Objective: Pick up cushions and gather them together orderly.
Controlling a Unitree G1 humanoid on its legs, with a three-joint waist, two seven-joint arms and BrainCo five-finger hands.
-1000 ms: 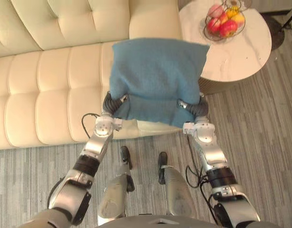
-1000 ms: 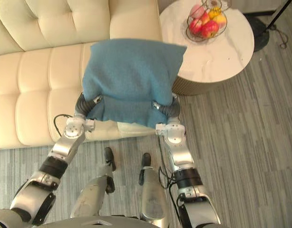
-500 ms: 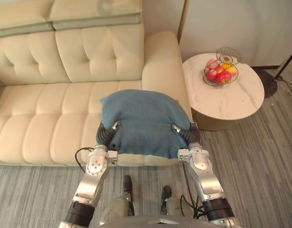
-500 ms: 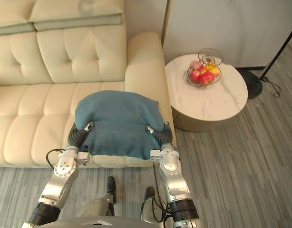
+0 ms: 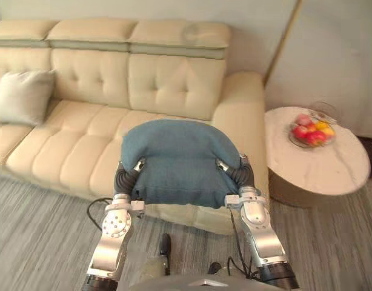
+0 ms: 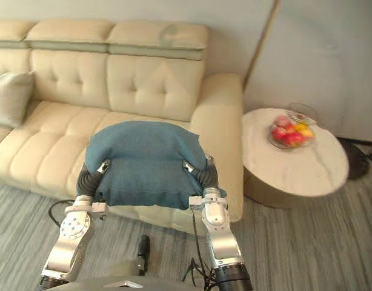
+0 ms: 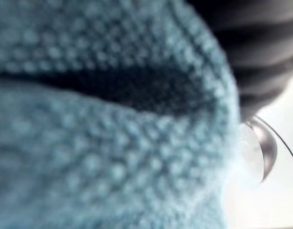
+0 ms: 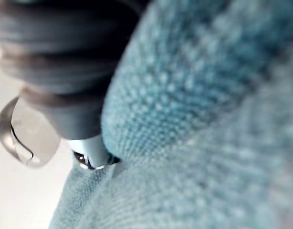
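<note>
Left eye view: blue cushion is hanging in the air in front of the robot, over the front edge of the cream sofa, carried from both sides. Left hand and right hand are pinching its left and right sides, each thumb pressing into the cloth from above, fingers probably curling underneath, hidden. Pale cushion is sitting well apart at the sofa's left end. Risk: both hands are catching only the sides, so the cushion could be sagging and slipping free while travelling over there.

Cream tufted sofa, round marble table, grey floor
</note>
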